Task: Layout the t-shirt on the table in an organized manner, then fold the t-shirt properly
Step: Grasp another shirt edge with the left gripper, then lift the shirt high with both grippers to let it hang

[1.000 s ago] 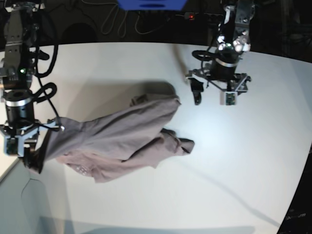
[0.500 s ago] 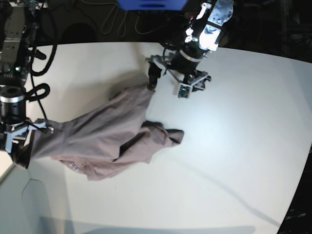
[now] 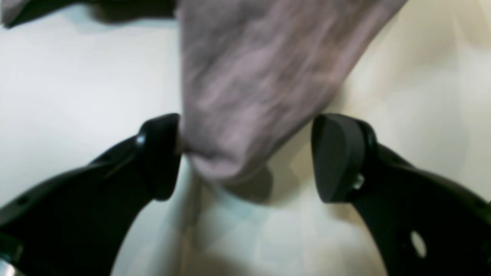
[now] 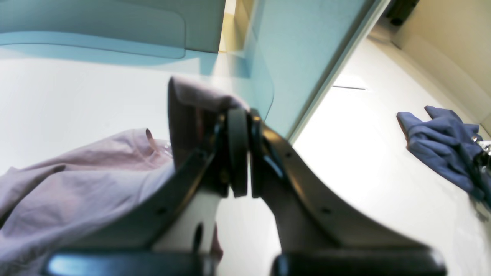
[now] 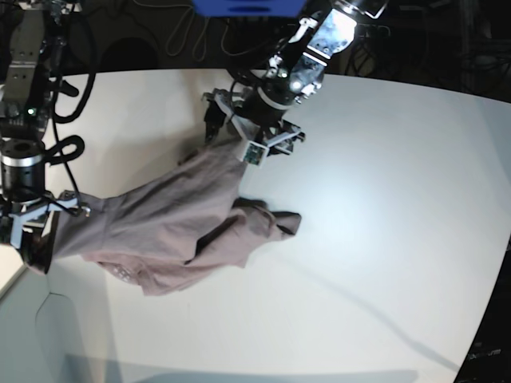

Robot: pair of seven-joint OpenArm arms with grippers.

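- At the left of the base view the right pincer (image 5: 32,231) is clenched on one end of the t-shirt (image 5: 172,223), near the desk (image 5: 383,207) edge.
- The t-shirt lies crumpled in a band across the left-centre of the desk — its long axis runs from lower left up to the upper centre, where a corner points at the other arm.
- It looks soft, light and limp, so it should sag and drag; hems or shoulders seem the best holds.
- The left pincer (image 3: 245,157) is released — jaws wide around that upper corner, one pad touching cloth.
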